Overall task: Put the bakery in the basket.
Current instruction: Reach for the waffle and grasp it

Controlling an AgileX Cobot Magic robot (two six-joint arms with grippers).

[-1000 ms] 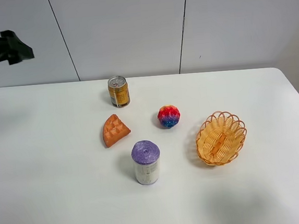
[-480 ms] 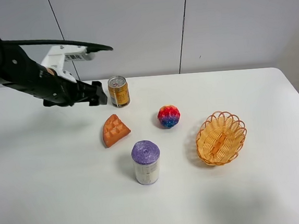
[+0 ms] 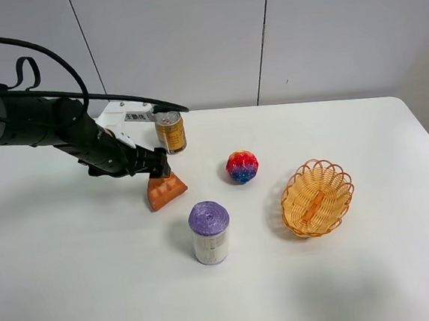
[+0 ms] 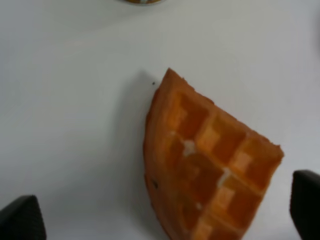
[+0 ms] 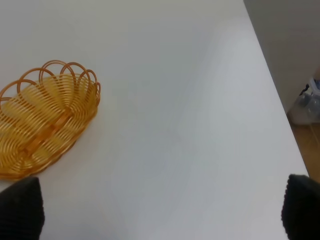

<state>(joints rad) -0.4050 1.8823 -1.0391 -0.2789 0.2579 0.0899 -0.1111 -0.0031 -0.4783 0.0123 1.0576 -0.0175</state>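
L arm is swung in vs 1 s ago; left gripper (image 3: 157, 168) is now set over the bakery (image 3: 166, 190).
Near to far from L gripper: bakery is laid flat on the table (image 3: 74, 278), not yet gripped; purple-lidded tin is left untouched; basket (image 3: 317, 197) is seen empty, well apart. Grasp, carry & drop are all left to be done. Wide-spread jaws flanking the wedge are shown only by L wrist view; right gripper (image 5: 160, 210), also spread wide nr basket, only by R wrist view.

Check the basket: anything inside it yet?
Nothing inside. The exterior high view shows only the bare woven floor of the basket. The right wrist view crops one end, so that view cannot show that part. The waffle slice lies outside, well apart from the basket.
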